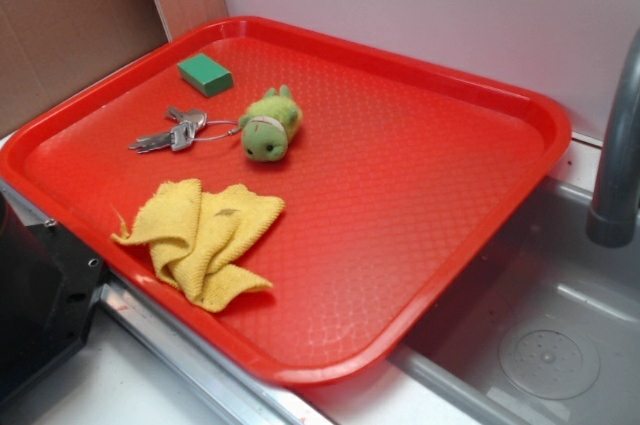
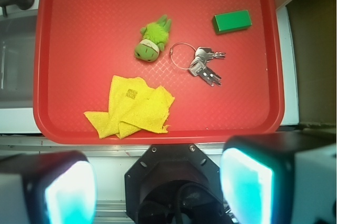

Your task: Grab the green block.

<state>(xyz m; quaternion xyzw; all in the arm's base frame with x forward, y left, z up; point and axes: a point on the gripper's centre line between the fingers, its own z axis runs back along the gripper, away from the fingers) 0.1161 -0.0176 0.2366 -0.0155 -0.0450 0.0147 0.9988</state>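
Note:
The green block (image 1: pixel 206 73) is a small teal-green rectangle lying flat near the far left corner of the red tray (image 1: pixel 480 225). In the wrist view the green block (image 2: pixel 231 21) sits at the tray's upper right. My gripper (image 2: pixel 158 190) hangs high above, short of the tray's near rim, far from the block. Its two fingers stand wide apart with nothing between them. The gripper does not show in the exterior view.
A lime-green plush toy (image 1: pixel 270 125), a bunch of keys on a ring (image 1: pixel 172 132) and a crumpled yellow cloth (image 1: pixel 205 235) lie on the tray. A sink basin (image 1: pixel 550 345) and grey faucet (image 1: pixel 620 165) are to the right. Black robot base (image 1: pixel 35 305) at lower left.

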